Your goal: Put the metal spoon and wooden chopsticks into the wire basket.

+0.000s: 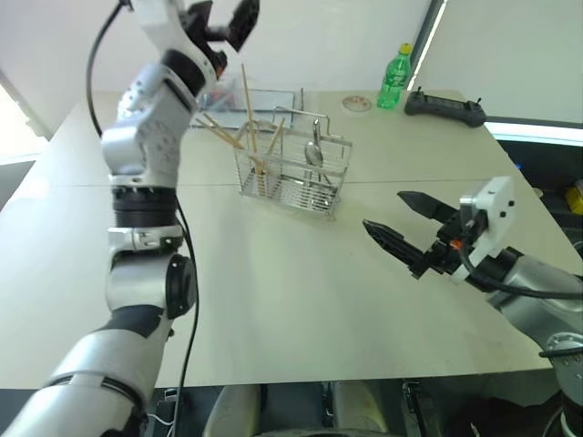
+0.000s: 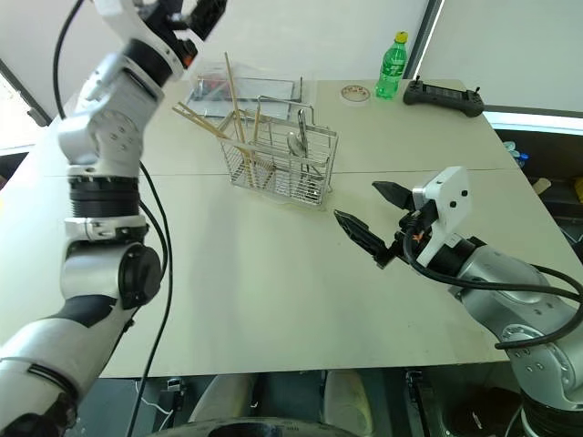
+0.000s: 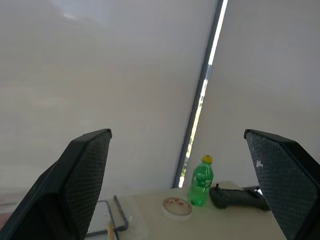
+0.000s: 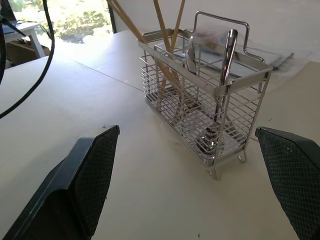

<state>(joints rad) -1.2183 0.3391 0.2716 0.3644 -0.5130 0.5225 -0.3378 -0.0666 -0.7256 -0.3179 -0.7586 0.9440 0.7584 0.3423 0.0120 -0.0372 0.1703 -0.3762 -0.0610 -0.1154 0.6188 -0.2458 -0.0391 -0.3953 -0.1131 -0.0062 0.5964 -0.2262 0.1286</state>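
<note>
Wooden chopsticks (image 1: 248, 123) stand in the wire basket (image 1: 293, 171) in the left eye view, leaning apart with their tips well above its rim. The basket sits upright on the pale counter (image 1: 273, 300), toward 12 o'clock from the counter's middle. The metal spoon (image 1: 314, 153) stands in a compartment toward the basket's 3 o'clock end, bowl up. The left gripper (image 1: 223, 23) is raised high above the counter at 11 o'clock, its jaws wide and holding nothing. The right gripper (image 1: 398, 223) hovers low at 4 o'clock from the basket, well apart from it, jaws wide and empty. At the far edge, toward 1 o'clock, stand a green bottle (image 1: 394, 78), a small round dish (image 1: 357, 104) and a black controller (image 1: 444, 107). A flat wire tray (image 1: 260, 98) lies just behind the basket.

Right eye view: same arrangement; the chopsticks occupy the basket's 9 o'clock end, the spoon the compartment beside them.

Left wrist view: both black fingers (image 3: 75, 185) stand far apart with nothing between them, against a pale wall; the bottle, dish and controller appear beyond.

Right wrist view: the fingers (image 4: 85, 180) stand far apart, empty, facing the basket. A second shiny utensil (image 4: 222, 90) stands in the near end compartment, bowl down.
</note>
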